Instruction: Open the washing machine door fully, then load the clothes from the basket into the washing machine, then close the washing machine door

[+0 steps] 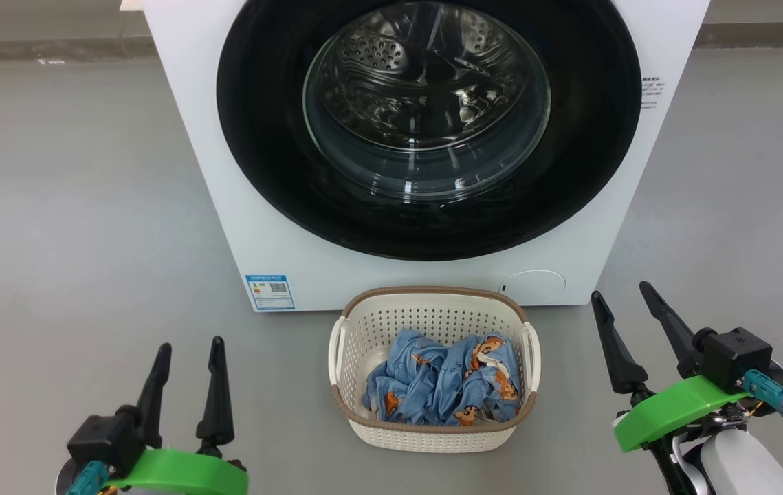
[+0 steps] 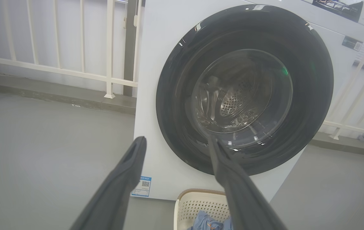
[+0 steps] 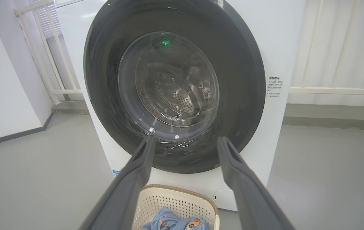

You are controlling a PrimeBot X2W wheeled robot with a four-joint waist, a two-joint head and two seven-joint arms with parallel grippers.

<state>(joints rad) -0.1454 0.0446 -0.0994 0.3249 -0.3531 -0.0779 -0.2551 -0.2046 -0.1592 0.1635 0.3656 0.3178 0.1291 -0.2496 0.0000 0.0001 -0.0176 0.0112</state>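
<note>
The left jaws and the right jaws are both seen spread wide, with nothing pinched between them. The washing machine door (image 1: 425,130) is found shut on the washing machine (image 1: 192,137), well ahead of and above both pairs of jaws, so the opening step is judged not yet begun. The basket (image 1: 432,316) is set on the floor (image 1: 54,206) between the two pairs of jaws and slightly ahead of them, just below the door. This is probably so that the clothes (image 1: 443,385) heaped in it need only a short lift into the drum. The whole basket is given by the head view, while in the wrist views it is cut off beneath the jaws. A white railing (image 2: 57,68) beyond the left jaws is shown by the left wrist view. A printed notice (image 3: 274,88) beside the door, ahead of the right jaws, is shown by the right wrist view.
</note>
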